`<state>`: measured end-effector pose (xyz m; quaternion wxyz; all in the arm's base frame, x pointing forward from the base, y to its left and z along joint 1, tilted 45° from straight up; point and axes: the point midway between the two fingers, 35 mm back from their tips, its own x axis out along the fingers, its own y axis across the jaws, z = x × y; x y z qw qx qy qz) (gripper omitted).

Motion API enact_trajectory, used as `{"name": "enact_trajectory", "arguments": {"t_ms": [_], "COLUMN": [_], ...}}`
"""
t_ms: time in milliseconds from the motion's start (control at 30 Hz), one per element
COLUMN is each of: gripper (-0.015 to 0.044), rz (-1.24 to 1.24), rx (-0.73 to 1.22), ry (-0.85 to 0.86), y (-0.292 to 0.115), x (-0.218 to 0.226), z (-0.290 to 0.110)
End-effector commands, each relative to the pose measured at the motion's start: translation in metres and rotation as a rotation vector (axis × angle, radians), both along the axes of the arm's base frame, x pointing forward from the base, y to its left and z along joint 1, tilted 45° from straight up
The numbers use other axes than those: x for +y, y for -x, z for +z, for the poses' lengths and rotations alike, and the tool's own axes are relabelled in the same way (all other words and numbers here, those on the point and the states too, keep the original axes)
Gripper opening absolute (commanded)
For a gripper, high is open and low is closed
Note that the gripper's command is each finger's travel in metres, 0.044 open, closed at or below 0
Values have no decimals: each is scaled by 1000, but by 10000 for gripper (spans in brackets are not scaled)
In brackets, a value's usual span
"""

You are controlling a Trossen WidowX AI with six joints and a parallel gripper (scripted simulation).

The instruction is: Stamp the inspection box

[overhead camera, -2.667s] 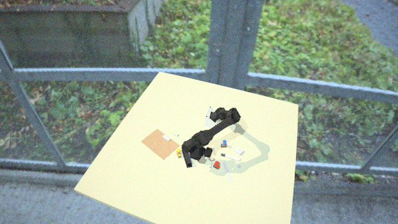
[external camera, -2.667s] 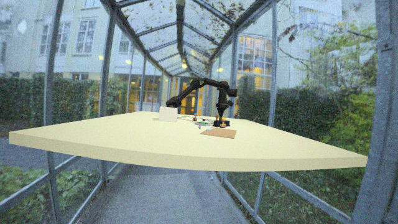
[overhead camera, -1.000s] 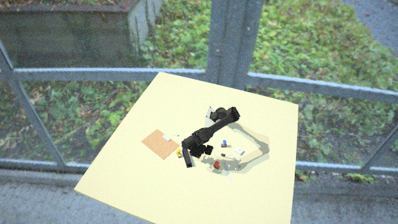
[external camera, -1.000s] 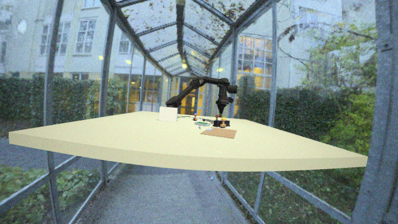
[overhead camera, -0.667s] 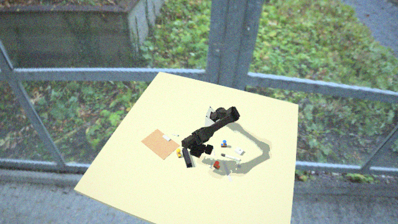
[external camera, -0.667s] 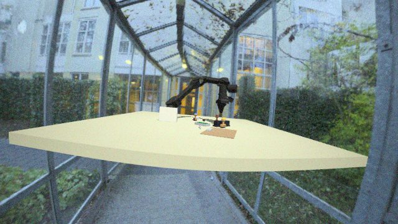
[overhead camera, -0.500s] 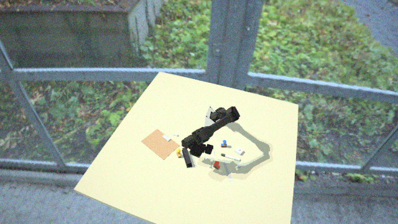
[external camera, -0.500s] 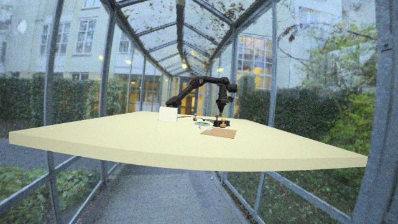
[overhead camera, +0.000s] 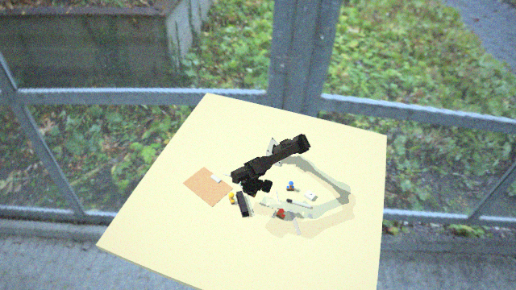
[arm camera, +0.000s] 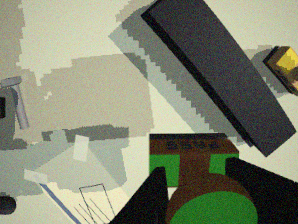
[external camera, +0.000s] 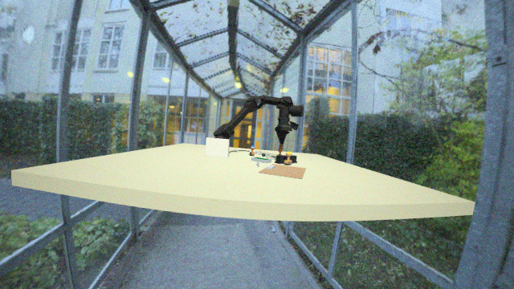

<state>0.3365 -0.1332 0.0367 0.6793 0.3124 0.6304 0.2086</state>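
Note:
My gripper (overhead camera: 251,189) (external camera: 281,148) (arm camera: 196,171) is shut on the PASS stamp, which has a green knob and a brown base marked in green. It holds the stamp upright above the bench, just beside the near end of the dark ink pad (overhead camera: 242,204) (external camera: 286,160) (arm camera: 220,63), not over it. A brown board (overhead camera: 203,189) (external camera: 283,172) lies flat to the left of the pad, with a small white object at its far edge. The card is partly in the wrist view.
A yellow-knobbed stamp (overhead camera: 231,197) (arm camera: 288,63) stands beside the pad. A blue-knobbed stamp (overhead camera: 290,185), a red stamp (overhead camera: 280,213), a marker (overhead camera: 299,203) and a small white block (overhead camera: 310,196) lie to the right. A white box (external camera: 217,147) stands by the arm's base.

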Motion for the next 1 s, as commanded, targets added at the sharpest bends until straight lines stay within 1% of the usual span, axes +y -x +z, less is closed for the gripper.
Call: {"name": "enact_trajectory", "arguments": {"t_ms": [0, 267, 567, 967], "gripper": [0, 0, 0, 0], "rz": [2, 2, 5, 5], "rx": [-2, 1, 1, 1], "ry": [8, 8, -1, -2], "y": [23, 64, 110, 112], "x": [-9, -19, -20, -18], "z": [-8, -24, -40, -44]}}
